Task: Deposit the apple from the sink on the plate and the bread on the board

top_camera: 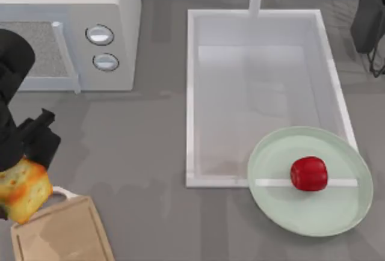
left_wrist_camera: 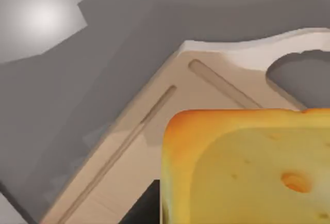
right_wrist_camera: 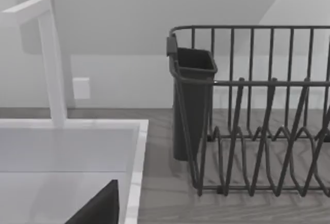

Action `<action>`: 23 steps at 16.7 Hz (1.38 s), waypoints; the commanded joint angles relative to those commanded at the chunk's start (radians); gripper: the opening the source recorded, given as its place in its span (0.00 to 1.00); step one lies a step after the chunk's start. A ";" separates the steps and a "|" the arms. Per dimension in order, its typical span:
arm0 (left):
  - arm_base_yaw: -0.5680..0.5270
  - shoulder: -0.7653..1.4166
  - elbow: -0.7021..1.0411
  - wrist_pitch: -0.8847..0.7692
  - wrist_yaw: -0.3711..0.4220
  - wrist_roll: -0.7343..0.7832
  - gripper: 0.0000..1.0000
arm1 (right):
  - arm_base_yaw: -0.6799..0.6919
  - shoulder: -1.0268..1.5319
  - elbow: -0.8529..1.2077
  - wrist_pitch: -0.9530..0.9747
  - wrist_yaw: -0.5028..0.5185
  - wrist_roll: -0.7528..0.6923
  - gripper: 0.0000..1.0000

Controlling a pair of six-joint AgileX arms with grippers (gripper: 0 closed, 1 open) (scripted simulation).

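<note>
Bread [top_camera: 23, 190], one piece, sits clenched in the left tool [top_camera: 27, 171] above the near-left table, over the handle end of the single board [top_camera: 63, 234]. One apple [top_camera: 309, 173] lies on the one plate [top_camera: 337, 213], overlapping the sink's [top_camera: 191, 92] near-right corner. Right arm is parked far right.

No legible text, labels, brands, numbers or signs found on any item or surface inspected in all three views.

glossy red apple [top_camera: 308, 173] on mint-green plate [top_camera: 283, 213]; golden-orange pale-dotted bread [top_camera: 23, 190]; tan board [top_camera: 66, 234]; white sink [top_camera: 191, 92]
</note>
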 joint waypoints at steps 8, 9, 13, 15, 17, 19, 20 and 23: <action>-0.188 -0.184 -0.174 0.082 -0.002 -0.646 0.00 | 0.000 0.000 0.000 0.000 0.000 0.000 1.00; -0.200 -0.199 -0.185 0.090 -0.003 -0.681 0.00 | 0.000 0.000 0.000 0.000 0.000 0.000 1.00; -0.213 -0.216 -0.198 0.099 -0.004 -0.719 0.00 | 0.000 0.000 0.000 0.000 0.000 0.000 1.00; -0.213 -0.216 -0.198 0.099 -0.004 -0.719 0.00 | 0.000 0.000 0.000 0.000 0.000 0.000 1.00; -0.209 -0.211 -0.196 0.098 -0.004 -0.717 0.00 | 0.000 0.000 0.000 0.000 0.000 0.000 1.00; -0.208 -0.205 -0.207 0.117 -0.004 -0.718 0.00 | 0.000 0.000 0.000 0.000 0.000 0.000 1.00; -0.208 -0.200 -0.216 0.132 -0.004 -0.718 0.00 | 0.000 0.000 0.000 0.000 0.000 0.000 1.00; -0.210 -0.183 -0.245 0.178 -0.005 -0.717 0.00 | 0.000 0.000 0.000 0.000 0.000 0.000 1.00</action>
